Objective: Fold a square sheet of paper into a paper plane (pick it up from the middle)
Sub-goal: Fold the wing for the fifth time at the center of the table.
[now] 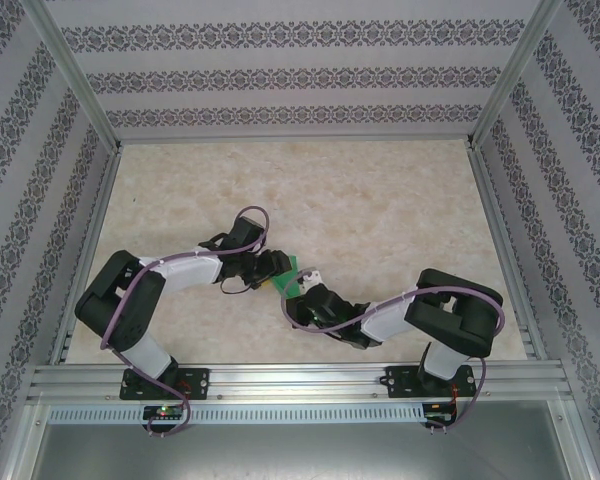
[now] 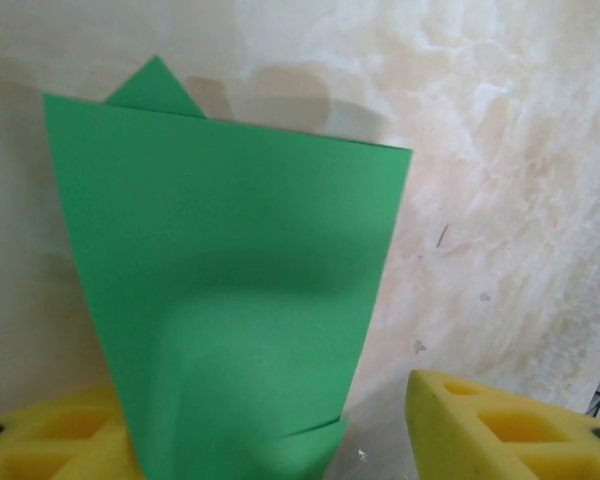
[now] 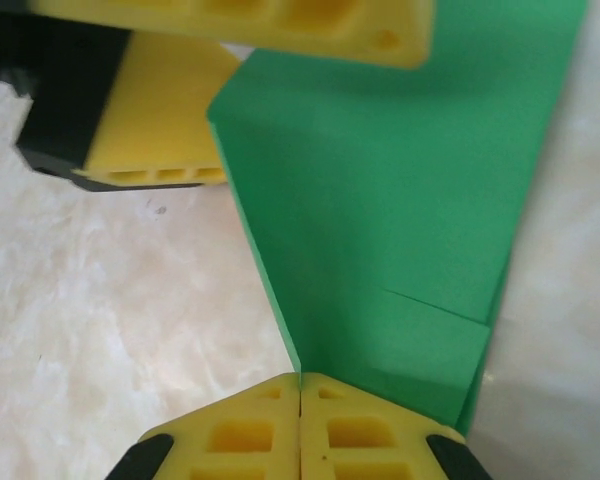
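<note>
The square sheet of paper point(image 1: 293, 277) is bright green and folded into layers, held up off the table between the two arms. My right gripper point(image 3: 300, 382) is shut on the paper's point(image 3: 400, 200) folded edge, its yellow pads pressed together. In the top view the right gripper point(image 1: 305, 291) sits just below and right of the paper. My left gripper point(image 2: 265, 400) is open around the paper point(image 2: 230, 280). The paper lies against its left finger point(image 2: 50, 440), and a gap separates it from the right finger point(image 2: 510, 425). The left gripper point(image 1: 276, 266) meets the paper from the left.
The marble-patterned table point(image 1: 380, 200) stretches behind and to both sides of the arms. Patterned walls with metal posts point(image 1: 75, 80) close it in, and a metal rail point(image 1: 300, 380) runs along the near edge. The left gripper's yellow fingers point(image 3: 280, 20) show in the right wrist view.
</note>
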Controlling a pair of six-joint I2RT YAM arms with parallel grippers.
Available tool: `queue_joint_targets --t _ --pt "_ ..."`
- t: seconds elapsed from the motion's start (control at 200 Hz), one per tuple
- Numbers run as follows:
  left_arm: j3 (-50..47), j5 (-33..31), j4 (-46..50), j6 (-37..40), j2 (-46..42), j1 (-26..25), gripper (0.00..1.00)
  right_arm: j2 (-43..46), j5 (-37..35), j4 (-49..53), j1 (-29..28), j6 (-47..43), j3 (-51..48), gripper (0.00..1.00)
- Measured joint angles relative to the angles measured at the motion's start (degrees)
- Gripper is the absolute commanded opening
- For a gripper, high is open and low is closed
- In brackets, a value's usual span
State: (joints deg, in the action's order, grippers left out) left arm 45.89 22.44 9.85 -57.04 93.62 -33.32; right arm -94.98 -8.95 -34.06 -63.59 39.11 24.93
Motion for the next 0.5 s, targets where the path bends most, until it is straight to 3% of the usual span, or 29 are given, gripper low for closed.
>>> queue_joint_targets --t 0.09,0.355,0.5 --pt "0.28 0.20 0.59 0.04 0.63 0.00 0.56 0.31 -1.57 0.74 -1.11 -2.10 0.44 0.09" --pt "0.70 0.26 1.49 0.83 0.70 0.00 0.23 2.03 -6.27 4.81 -3.13 -7.08 0.98 0.29" --pt "1.29 0.24 1.81 1.07 0.70 0.00 0.18 4.11 -10.56 7.34 -5.79 -11.43 0.96 0.38"
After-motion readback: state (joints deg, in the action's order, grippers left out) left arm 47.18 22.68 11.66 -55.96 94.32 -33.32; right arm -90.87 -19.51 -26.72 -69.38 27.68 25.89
